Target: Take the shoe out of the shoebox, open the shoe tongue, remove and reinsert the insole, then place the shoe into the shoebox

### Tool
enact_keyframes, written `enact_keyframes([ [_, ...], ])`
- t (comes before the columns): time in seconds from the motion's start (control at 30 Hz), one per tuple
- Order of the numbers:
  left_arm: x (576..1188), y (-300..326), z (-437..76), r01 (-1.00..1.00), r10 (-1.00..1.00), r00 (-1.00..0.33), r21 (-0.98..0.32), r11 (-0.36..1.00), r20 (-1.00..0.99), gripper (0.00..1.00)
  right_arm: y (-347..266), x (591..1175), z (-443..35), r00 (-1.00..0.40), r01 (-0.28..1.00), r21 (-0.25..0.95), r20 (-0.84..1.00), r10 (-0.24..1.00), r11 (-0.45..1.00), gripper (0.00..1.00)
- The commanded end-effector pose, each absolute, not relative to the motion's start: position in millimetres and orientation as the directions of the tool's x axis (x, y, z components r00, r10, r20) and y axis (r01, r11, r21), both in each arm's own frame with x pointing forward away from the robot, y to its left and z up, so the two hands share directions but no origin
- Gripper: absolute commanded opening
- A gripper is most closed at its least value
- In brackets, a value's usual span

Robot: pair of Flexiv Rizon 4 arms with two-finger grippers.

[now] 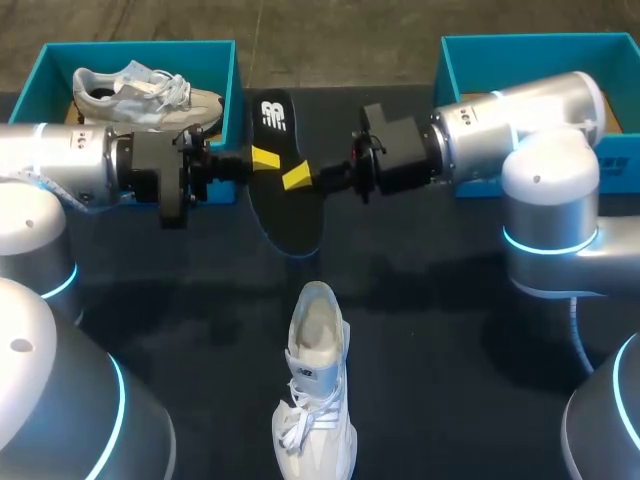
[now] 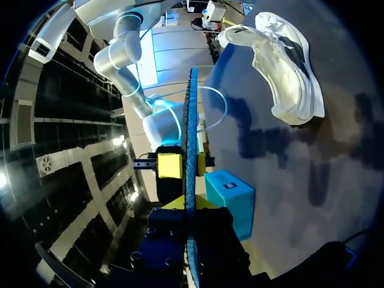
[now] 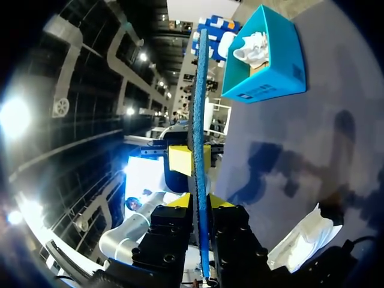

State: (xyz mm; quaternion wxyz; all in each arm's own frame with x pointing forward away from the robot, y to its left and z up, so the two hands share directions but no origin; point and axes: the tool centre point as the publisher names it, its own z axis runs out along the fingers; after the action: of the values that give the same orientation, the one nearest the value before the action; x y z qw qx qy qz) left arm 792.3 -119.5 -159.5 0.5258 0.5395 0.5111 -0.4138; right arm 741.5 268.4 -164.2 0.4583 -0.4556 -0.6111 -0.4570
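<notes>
We hold the insole (image 1: pixel 285 215) above the table, with the left gripper (image 1: pixel 264 158) and right gripper (image 1: pixel 297 178) both clamped on it. The shoe (image 1: pixel 318 390) lies at six o'clock from it, heel nearest. One grip should release only when the other is firm, then feed the insole in toe-first.

Black table (image 1: pixel 450 340); spare grey shoe (image 1: pixel 140 95) lying inside far-left teal box (image 1: pixel 228 75).

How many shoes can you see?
2. One shoe lies in the left shoebox; the other shoe stands on the table, nearer the robot than the held insole. The right shoebox is partly hidden, so another may be inside.
</notes>
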Motion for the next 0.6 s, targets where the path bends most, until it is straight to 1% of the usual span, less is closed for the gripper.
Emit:
enact_keyframes([
  [0.03,788.9,-120.0,-160.5,0.986,0.118,0.138,0.148,0.082,-0.983,0.0,267.7,737.5,-162.0,-0.163,0.978,0.139,0.974,0.155,0.159,0.11],
  [0.13,788.4,-119.9,-160.5,0.986,0.12,0.137,0.148,0.083,-0.983,0.0,267.1,737.1,-162.1,-0.163,0.978,0.138,0.974,0.156,0.156,0.1],
  [0.23,787.5,-119.9,-160.3,0.985,0.12,0.138,0.148,0.083,-0.983,0.0,267.0,737.2,-162.2,-0.162,0.978,0.137,0.974,0.161,0.155,0.0],
  [0.6,785.6,-121.7,-161.2,0.987,0.125,0.131,0.141,0.076,-0.984,0.0,267.1,737.4,-162.7,-0.176,0.976,0.149,0.968,0.176,0.16,0.0],
])
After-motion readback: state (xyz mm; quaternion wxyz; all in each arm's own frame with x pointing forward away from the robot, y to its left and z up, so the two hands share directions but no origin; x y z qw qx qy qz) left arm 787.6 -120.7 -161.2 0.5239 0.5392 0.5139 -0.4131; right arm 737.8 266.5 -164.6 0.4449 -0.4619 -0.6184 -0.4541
